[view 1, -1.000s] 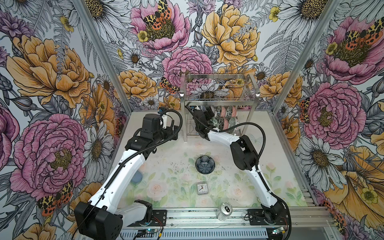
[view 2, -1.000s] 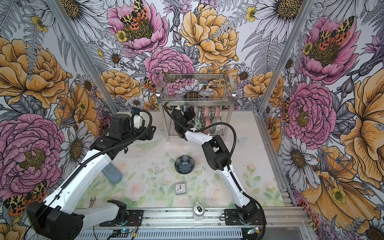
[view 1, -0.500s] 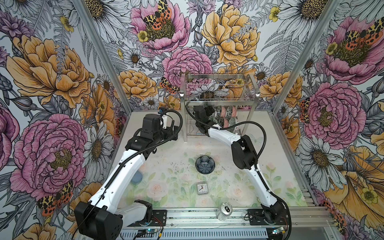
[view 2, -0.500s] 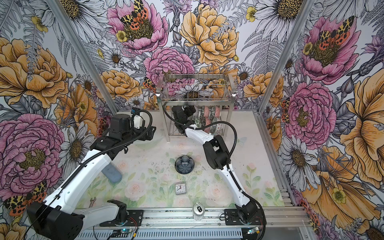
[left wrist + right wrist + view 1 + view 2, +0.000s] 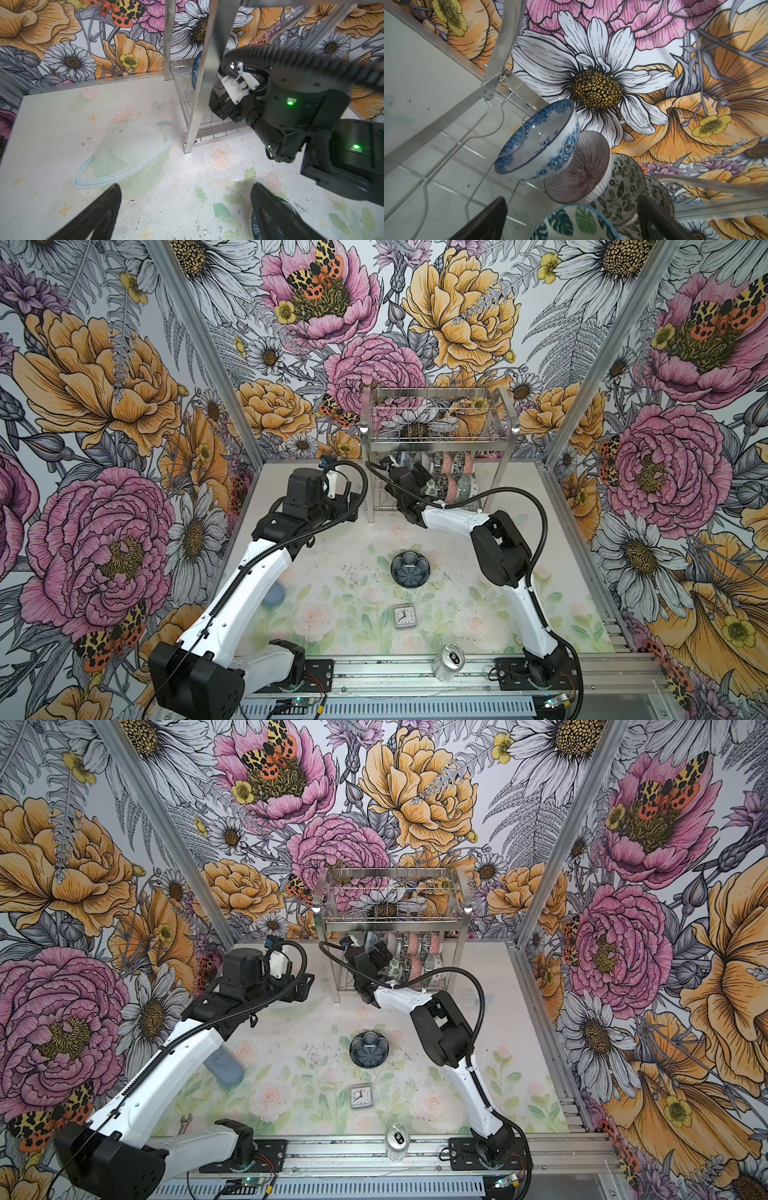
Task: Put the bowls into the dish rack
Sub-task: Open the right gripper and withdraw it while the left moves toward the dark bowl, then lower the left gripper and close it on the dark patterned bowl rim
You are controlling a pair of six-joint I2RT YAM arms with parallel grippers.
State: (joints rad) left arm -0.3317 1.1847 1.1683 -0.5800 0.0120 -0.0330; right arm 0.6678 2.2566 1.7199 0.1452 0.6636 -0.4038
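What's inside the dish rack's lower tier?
Bowls on edge: a blue floral bowl, a pink ribbed bowl, a green leaf bowl, more beside them. The upper basket and right gripper hide some; no full count.

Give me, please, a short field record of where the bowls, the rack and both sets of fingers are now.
Rack: upright at the back of the table.
Racked bowls: on edge in the lower tier.
Loose bowl: dark, upright on the table in front of the rack.
Left fingers: open, empty, above the table left of the rack.
Right fingers: open inside the lower tier, either side of the leaf bowl, not gripping it.
Other: clock, can.
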